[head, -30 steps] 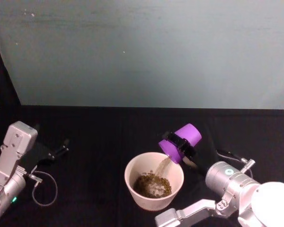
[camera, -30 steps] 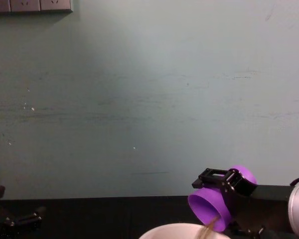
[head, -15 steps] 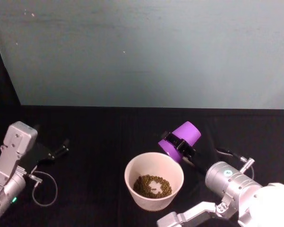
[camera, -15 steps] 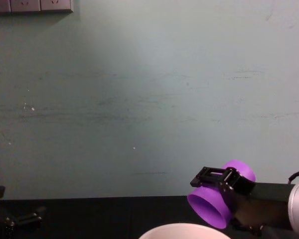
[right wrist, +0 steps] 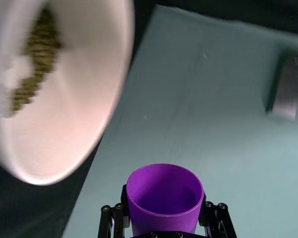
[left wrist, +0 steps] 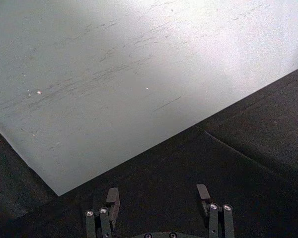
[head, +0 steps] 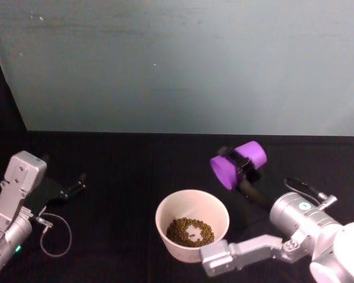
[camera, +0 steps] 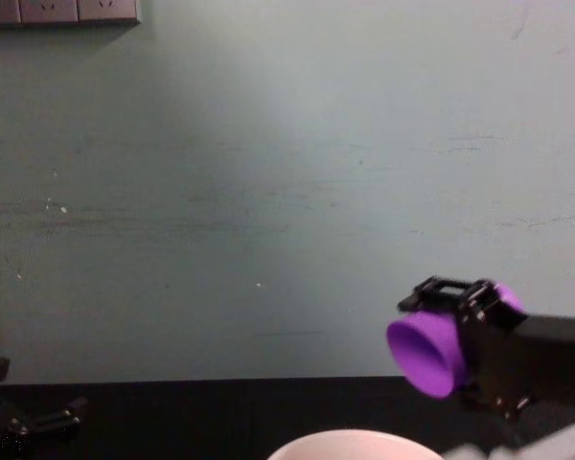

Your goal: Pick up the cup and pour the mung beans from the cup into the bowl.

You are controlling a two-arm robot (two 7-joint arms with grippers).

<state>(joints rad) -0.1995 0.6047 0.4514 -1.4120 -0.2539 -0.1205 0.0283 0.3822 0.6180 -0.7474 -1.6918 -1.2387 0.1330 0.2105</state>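
Note:
My right gripper [head: 241, 163] is shut on the purple cup [head: 237, 165], which lies on its side in the air, mouth toward the left, above and to the right of the bowl [head: 192, 203]. The cup [right wrist: 164, 199] looks empty inside in the right wrist view, held between the black fingers [right wrist: 214, 218]. In the chest view the cup [camera: 433, 348] hangs clear above the bowl's rim [camera: 340, 445]. A pile of green mung beans [head: 190, 231] sits in the bowl; the beans [right wrist: 35, 64] also show there. My left gripper [left wrist: 159, 197] is open over the black table at the left.
The black tabletop [head: 118, 177] runs back to a pale green wall [head: 177, 65]. The left arm [head: 15, 200] rests at the left with a looped cable [head: 56, 236] beside it. Wall sockets [camera: 57, 10] sit high on the wall.
The pouring stream has stopped. My right gripper has lifted the cup up and to the right, away from the bowl's rim, and tipped it back toward level. The left arm has not moved.

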